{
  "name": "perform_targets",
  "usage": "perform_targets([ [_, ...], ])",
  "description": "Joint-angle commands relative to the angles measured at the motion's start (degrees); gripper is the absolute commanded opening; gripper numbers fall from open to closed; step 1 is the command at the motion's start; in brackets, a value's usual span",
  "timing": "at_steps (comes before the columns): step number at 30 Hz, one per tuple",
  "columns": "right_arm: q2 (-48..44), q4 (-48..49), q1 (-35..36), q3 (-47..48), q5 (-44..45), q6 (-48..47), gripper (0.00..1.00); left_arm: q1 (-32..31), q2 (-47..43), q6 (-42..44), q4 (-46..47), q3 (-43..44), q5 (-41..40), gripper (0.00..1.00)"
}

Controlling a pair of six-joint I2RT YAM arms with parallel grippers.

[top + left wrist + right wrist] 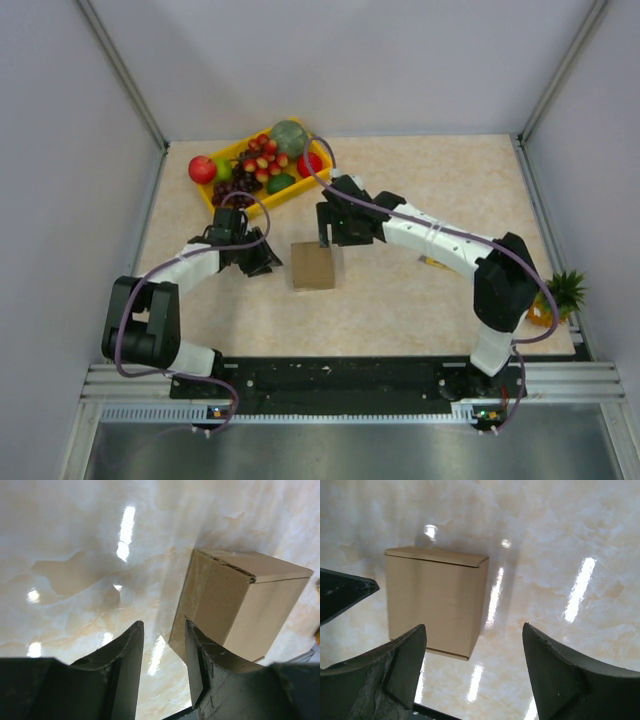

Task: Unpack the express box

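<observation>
The express box (313, 266) is a small plain brown cardboard box with its lid shut, resting on the marbled table between the two arms. My left gripper (266, 258) sits just left of it. In the left wrist view its fingers (131, 650) stand apart with only tabletop between them, and the box (240, 600) lies just beyond the right finger. My right gripper (325, 236) hovers at the box's far side. Seen from the right wrist, the gripper (474, 626) is open wide and empty, with the box (435, 600) ahead and to the left.
A yellow tray (291, 194) of fruit stands at the back left, holding grapes, a red apple (202, 168) and a green melon (288, 137). A small pineapple (556, 297) lies at the table's right edge. Walls close in both sides.
</observation>
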Motion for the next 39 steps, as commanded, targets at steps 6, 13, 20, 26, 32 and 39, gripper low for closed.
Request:
perform_targets([
  [6, 13.9, -15.2, 12.0, 23.5, 13.8, -1.3, 0.92, 8.0, -6.8, -1.2, -9.6, 0.9, -7.3, 0.48],
  [13, 20.6, -16.8, 14.3, 29.2, 14.1, -2.0, 0.94, 15.7, -12.6, -2.0, -10.6, -2.7, -7.6, 0.61],
  [20, 24.7, -20.6, 14.5, 30.5, 18.0, -1.4, 0.97, 18.3, -12.4, -0.2, -10.0, -4.2, -3.5, 0.75],
  [26, 25.9, -20.6, 14.5, 29.5, 17.8, -1.6, 0.99, 18.3, -11.6, -0.4, -8.4, -5.4, -0.2, 0.74],
  [32, 23.2, -18.5, 13.5, 24.8, 12.6, -1.5, 0.94, 18.3, -11.2, 1.1, -7.6, -5.1, 3.9, 0.73],
  [39, 13.8, -7.2, 7.7, 11.0, 0.4, -3.5, 0.88, 18.3, -9.6, 2.2, -3.8, -6.2, 11.1, 0.72],
])
